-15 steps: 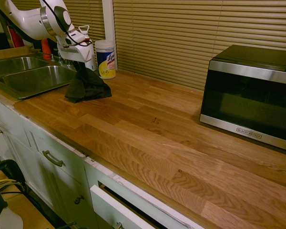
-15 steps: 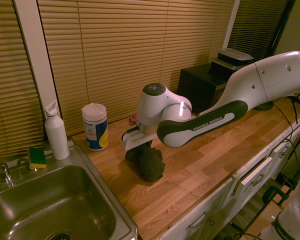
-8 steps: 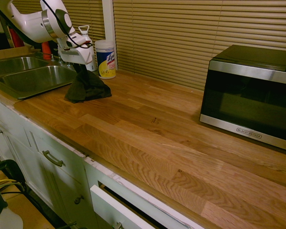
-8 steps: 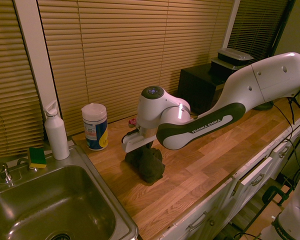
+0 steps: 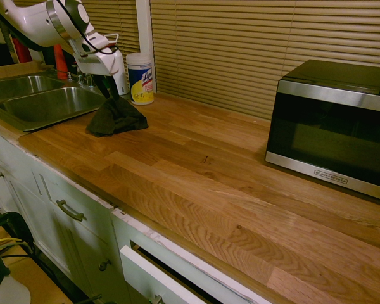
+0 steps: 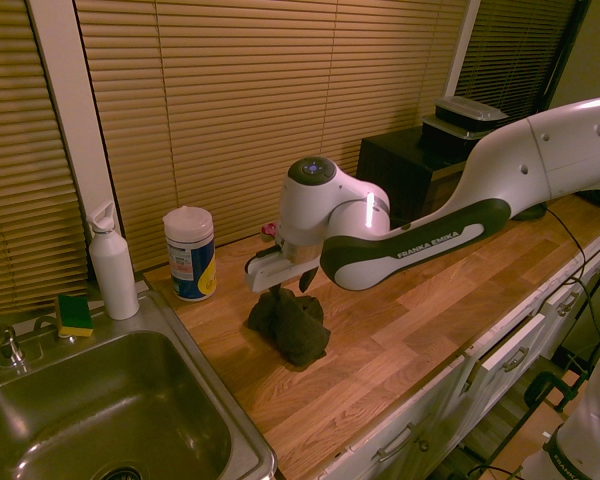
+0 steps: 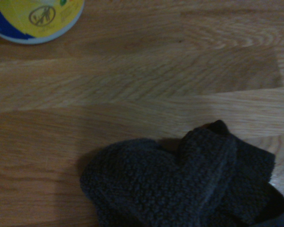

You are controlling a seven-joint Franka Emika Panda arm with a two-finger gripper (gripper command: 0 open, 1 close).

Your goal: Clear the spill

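Fingers (image 6: 308, 281) of the gripper (image 6: 291, 288) are held spread just above the dark cloth (image 6: 292, 328), one tip seen clear of it; whether the other is touched by the fabric cannot be told. Nearest in the first exterior view, a drawer (image 5: 155, 277) is left pulled out beneath the wooden counter (image 5: 177, 180). Farther in, small dark marks (image 5: 206, 159) are seen on the wood between cloth and microwave (image 5: 335, 136); whether they are the spill or a knot in the grain cannot be told. The cloth is bunched into a peak on the counter, near the sink (image 5: 47, 106). Behind it the wipes canister (image 5: 140, 79) is stood upright. A white bottle (image 6: 114, 272) and a sponge (image 6: 75, 316) are placed at the sink's rim. The window is covered by blinds (image 5: 240, 50).
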